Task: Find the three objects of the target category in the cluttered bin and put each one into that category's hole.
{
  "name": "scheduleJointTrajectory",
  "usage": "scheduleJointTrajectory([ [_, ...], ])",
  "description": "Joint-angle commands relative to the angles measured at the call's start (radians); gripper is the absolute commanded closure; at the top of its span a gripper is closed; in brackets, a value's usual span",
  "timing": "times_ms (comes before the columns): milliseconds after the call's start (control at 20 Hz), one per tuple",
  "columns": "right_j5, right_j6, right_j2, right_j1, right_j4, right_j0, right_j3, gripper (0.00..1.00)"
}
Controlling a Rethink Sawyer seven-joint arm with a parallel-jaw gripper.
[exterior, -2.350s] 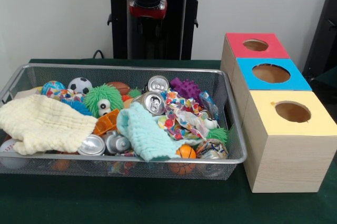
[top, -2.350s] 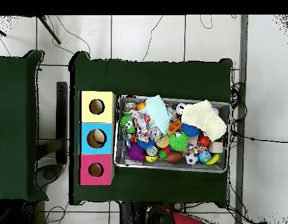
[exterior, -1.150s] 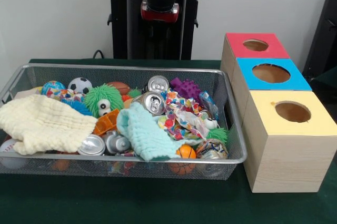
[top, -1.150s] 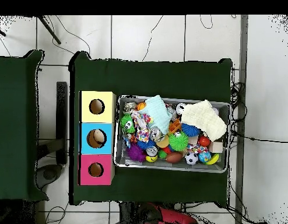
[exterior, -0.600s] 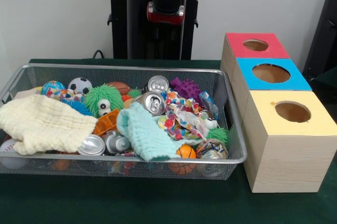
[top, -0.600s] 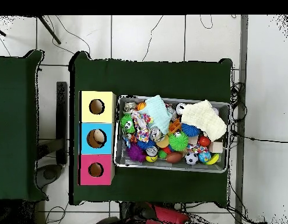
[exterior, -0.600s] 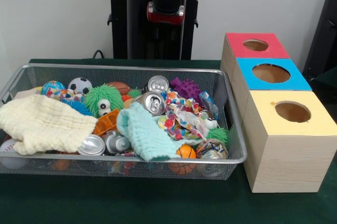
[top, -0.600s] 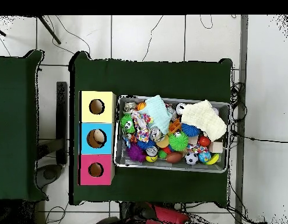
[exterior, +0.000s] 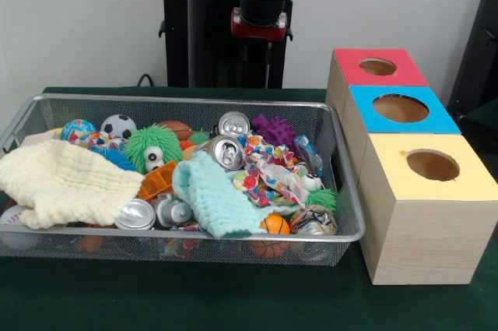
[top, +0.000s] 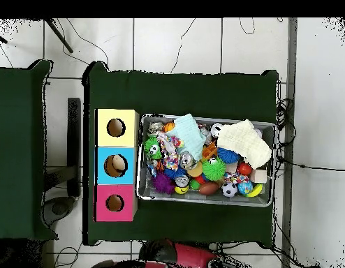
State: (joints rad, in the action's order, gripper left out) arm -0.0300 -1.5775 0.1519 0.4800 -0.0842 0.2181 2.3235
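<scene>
A wire mesh bin [exterior: 194,100] holds a heap of mixed things: silver cans [exterior: 226,151], a soccer ball [exterior: 118,125], a small basketball [exterior: 274,226], a green furry toy [exterior: 150,146], a purple spiky ball [exterior: 274,130], a pale yellow cloth [exterior: 62,183] and a mint cloth [exterior: 214,200]. Right of it stand three wooden boxes with holes, topped red [exterior: 379,67], blue [exterior: 401,109] and yellow [exterior: 433,166]. My gripper [exterior: 261,31] hangs high behind the bin's far rim, holding nothing that I can see. In the overhead view the arm [top: 186,255] lies below the bin [top: 207,200].
Dark green cloth covers the table [exterior: 233,300]. The black pedestal [exterior: 210,43] rises behind the bin. In the overhead view something tan shows inside the blue box's hole [top: 115,165], and a second green table [top: 18,146] stands to the left.
The arm's end has swung steadily to the right in the front view, from above the bin's middle toward the boxes. Nothing in the bin has moved.
</scene>
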Motion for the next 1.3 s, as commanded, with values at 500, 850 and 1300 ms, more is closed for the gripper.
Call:
scheduleJointTrajectory([
  [500, 0.123, -0.281, -0.096, -0.003, 0.153, -0.095, -0.121, 0.00],
  [850, 0.080, -0.272, -0.086, -0.002, 0.195, -0.131, -0.133, 0.00],
  [1300, 0.101, -0.283, -0.118, -0.026, 0.242, -0.139, -0.126, 0.00],
])
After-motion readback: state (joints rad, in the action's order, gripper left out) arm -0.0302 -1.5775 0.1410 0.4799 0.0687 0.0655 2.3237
